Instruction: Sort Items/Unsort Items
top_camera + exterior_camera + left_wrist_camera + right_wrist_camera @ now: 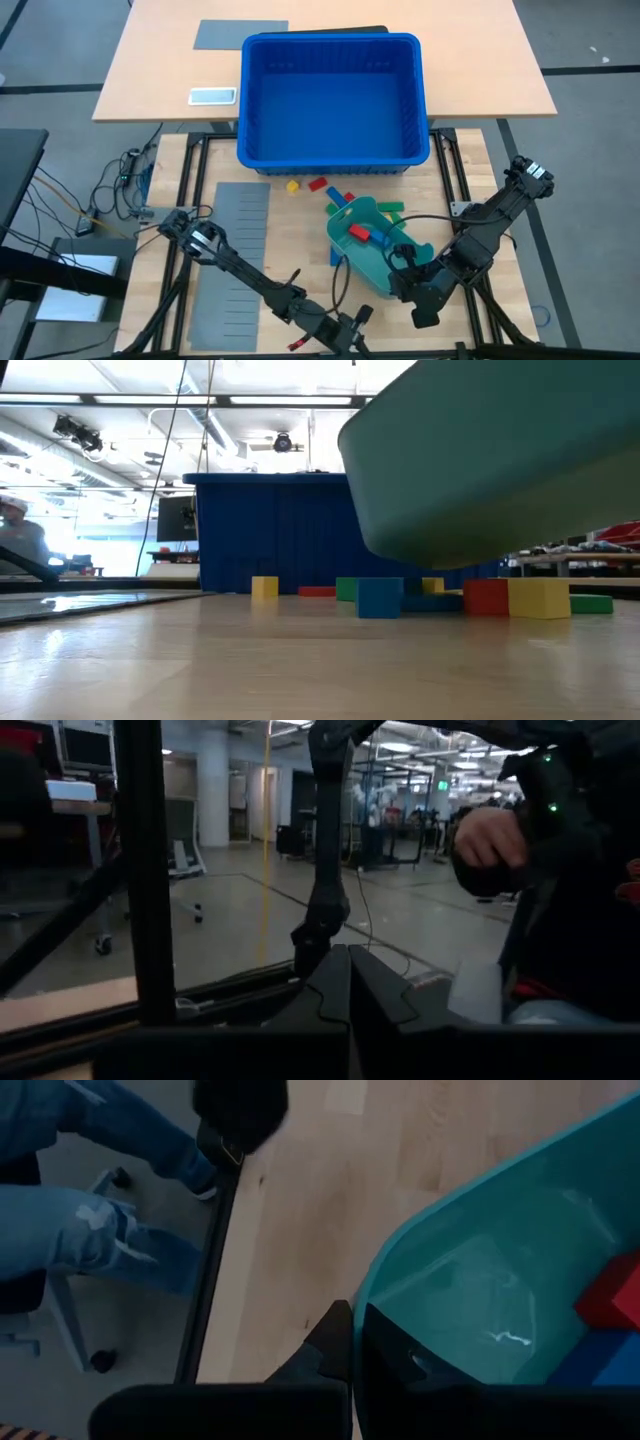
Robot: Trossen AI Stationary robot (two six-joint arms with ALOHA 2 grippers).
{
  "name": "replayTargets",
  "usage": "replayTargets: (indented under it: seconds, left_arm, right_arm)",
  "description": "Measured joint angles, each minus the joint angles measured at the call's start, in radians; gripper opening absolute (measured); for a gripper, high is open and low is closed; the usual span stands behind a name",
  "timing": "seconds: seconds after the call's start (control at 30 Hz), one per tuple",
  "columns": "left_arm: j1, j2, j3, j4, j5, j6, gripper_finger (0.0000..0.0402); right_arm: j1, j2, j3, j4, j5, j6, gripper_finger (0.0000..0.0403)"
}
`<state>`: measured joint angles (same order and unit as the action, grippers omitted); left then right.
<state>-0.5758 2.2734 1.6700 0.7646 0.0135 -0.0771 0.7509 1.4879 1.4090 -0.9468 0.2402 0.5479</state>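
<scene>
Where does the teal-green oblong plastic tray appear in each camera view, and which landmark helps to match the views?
High view: the teal-green oblong plastic tray is right of centre, near the front, held at its rim by the right end effector.
Low view: upper right, lifted above the table.
Left wrist view: not in it.
Right wrist view: right half, its rim between the shut fingers.
Shared landmark: the big blue plastic bin, behind the tray in high and low views.

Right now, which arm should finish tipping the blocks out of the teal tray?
Right. The right claw is shut on the rim of the teal tray, holding it lifted and tilted, with some blocks inside. The left claw sits shut at the table's near edge, away from the tray.
</scene>
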Motion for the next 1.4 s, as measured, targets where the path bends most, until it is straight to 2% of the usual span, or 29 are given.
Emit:
replayTargets:
  seconds: [0.17, 0.3, 0.53, 0.7, 0.87, 1.0, 1.1, 1.23, 1.4]
  left_arm:
    - [-0.002, -0.009, -0.074, 0.062, 0.006, -0.063, 0.0004]
    - [0.007, -0.044, -0.115, 0.056, 0.053, -0.059, 0.0004]
    - [0.060, -0.157, -0.171, 0.053, 0.246, -0.007, 0.0004]
    - [0.112, -0.271, -0.219, 0.026, 0.357, -0.036, 0.0004]
    - [0.144, -0.366, -0.248, -0.084, 0.345, -0.023, 0.0004]
    - [0.152, -0.413, -0.250, -0.174, 0.311, -0.006, 0.0004]
    - [0.151, -0.430, -0.250, -0.205, 0.286, -0.005, 0.0004]
    - [0.150, -0.444, -0.250, -0.220, 0.287, -0.026, 0.0004]
    - [0.151, -0.450, -0.249, -0.220, 0.300, -0.031, 0.0004]
  right_arm:
    - [-0.001, 0.000, -0.009, 0.024, 0.025, 0.002, 0.0003]
    - [-0.014, 0.000, -0.053, 0.053, 0.021, 0.007, 0.0003]
    - [-0.062, 0.000, -0.088, 0.047, 0.047, 0.028, 0.0003]
    - [-0.069, -0.006, -0.031, -0.063, 0.069, 0.103, 0.0003]
    - [-0.039, -0.006, 0.075, -0.225, 0.164, 0.239, 0.0003]
    - [-0.001, -0.003, 0.145, -0.396, 0.183, 0.406, 0.0002]
    - [0.031, -0.003, 0.155, -0.461, 0.132, 0.554, 0.0002]
    - [0.095, -0.002, 0.155, -0.450, 0.037, 0.720, 0.0002]
    - [0.182, 0.031, 0.156, -0.426, -0.001, 0.934, 0.0002]
